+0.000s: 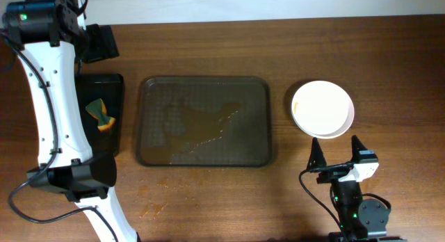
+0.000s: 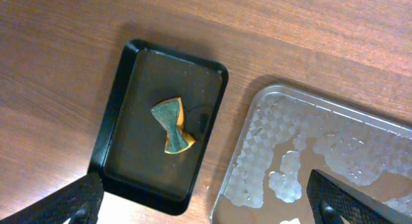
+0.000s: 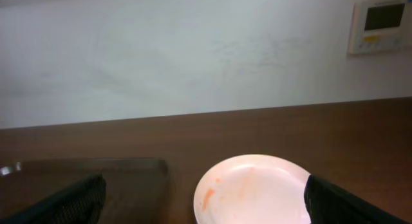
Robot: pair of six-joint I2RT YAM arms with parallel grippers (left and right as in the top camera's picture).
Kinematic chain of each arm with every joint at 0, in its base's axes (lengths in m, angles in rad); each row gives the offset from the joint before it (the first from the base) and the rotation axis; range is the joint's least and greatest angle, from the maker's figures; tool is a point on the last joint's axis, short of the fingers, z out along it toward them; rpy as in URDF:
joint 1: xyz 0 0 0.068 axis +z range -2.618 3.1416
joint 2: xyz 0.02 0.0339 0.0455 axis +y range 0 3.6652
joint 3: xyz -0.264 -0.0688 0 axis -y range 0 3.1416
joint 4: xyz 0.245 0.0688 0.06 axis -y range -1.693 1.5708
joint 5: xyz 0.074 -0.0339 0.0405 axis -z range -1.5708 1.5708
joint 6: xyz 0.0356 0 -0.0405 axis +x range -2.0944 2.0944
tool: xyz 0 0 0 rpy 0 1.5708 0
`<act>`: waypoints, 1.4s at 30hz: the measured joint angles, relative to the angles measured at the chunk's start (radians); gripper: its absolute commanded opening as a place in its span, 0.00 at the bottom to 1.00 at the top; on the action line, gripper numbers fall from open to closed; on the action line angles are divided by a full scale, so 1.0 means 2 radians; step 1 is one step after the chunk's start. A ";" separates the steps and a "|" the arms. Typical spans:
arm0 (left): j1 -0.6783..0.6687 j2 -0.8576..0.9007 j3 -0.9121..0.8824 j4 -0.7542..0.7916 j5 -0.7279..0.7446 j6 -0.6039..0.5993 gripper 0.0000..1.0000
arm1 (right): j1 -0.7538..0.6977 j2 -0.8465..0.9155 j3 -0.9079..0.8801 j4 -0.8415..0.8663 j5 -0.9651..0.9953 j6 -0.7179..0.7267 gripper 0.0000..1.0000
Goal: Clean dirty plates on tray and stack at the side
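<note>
The large dark tray (image 1: 205, 120) lies mid-table with no plates on it, only wet patches and brown sauce streaks; its far left corner shows in the left wrist view (image 2: 257, 121). White plates (image 1: 322, 108) sit stacked on the table right of the tray; I cannot tell how many. The top plate (image 3: 257, 185) has faint orange smears. My right gripper (image 1: 336, 150) is open and empty just in front of the stack, and its fingers frame the plate in the right wrist view (image 3: 206, 201). My left gripper (image 1: 104, 44) is open and empty, held high over the small black tray's far end (image 2: 206, 205).
A small black tray (image 1: 115, 85) lies left of the large tray and holds a pinched green-and-orange sponge (image 1: 99, 115), which also shows in the left wrist view (image 2: 172, 126). Sauce spots mark the wood in front of the large tray (image 1: 156, 207).
</note>
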 measured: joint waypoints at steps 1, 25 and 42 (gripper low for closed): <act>0.000 0.000 0.000 0.000 0.000 0.000 0.99 | 0.000 -0.004 -0.004 -0.011 0.002 0.000 0.98; -0.001 0.000 -0.012 0.028 0.000 0.029 0.99 | 0.000 -0.004 -0.006 -0.052 0.010 -0.002 0.98; -0.023 -0.518 -0.938 0.819 0.055 0.123 0.99 | 0.000 -0.004 -0.006 -0.052 0.010 -0.001 0.98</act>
